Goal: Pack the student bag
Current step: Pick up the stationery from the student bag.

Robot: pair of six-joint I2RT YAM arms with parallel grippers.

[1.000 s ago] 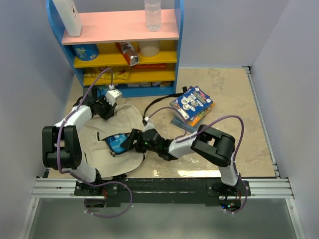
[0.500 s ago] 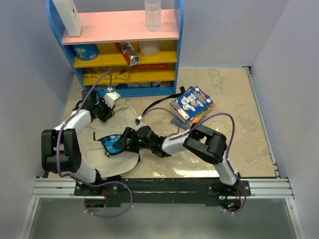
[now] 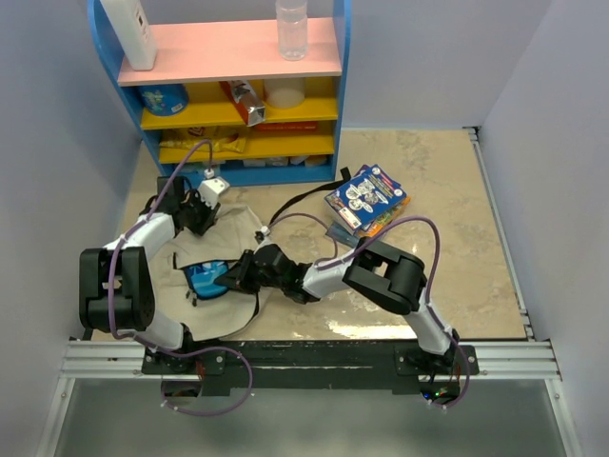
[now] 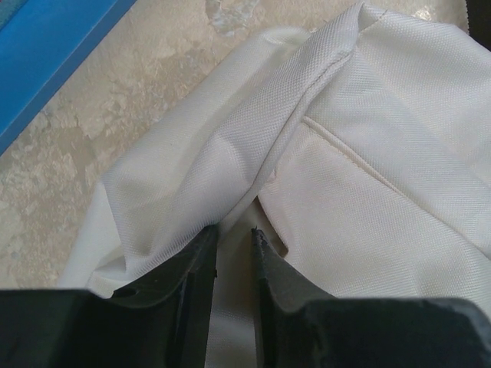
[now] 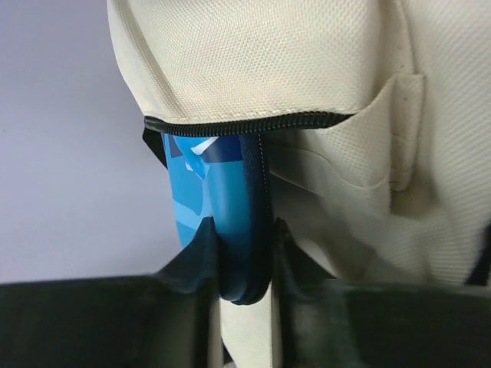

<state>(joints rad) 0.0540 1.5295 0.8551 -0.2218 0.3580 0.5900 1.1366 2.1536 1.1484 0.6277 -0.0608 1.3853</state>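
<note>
Two arms work over the student bag (image 3: 238,225), which lies flat on the table (image 3: 447,209) just in front of the shelf (image 3: 219,48), below its left half and between it and the arm bases. From above we see cream cloth spread wide, with a black strap trailing off along the foot of the shelf.

We find the left gripper (image 3: 199,219) at the bag edge closest to the shelf. In the left wrist view its jaws (image 4: 234,234) are drawn nearly together with a raised fold of the bag's cream cloth (image 4: 383,153) pinched between them, so it is grasping the bag.

We see the right gripper (image 3: 229,278) on the side of the bag farther from the shelf, reaching in across the cloth. Its jaws (image 5: 242,230) are clenched on the end of a blue pencil case (image 5: 207,192). The case sits partly under the bag's (image 5: 268,54) black zipper line, with its upper end hidden inside the opening. From above, the case (image 3: 202,278) shows as a blue patch in the dark gap of the bag.

A stack of colourful books (image 3: 366,198) rests on the table just in front of the shelf's right corner, apart from the bag. A clear bottle (image 3: 291,29) stands on the shelf's pink top.
</note>
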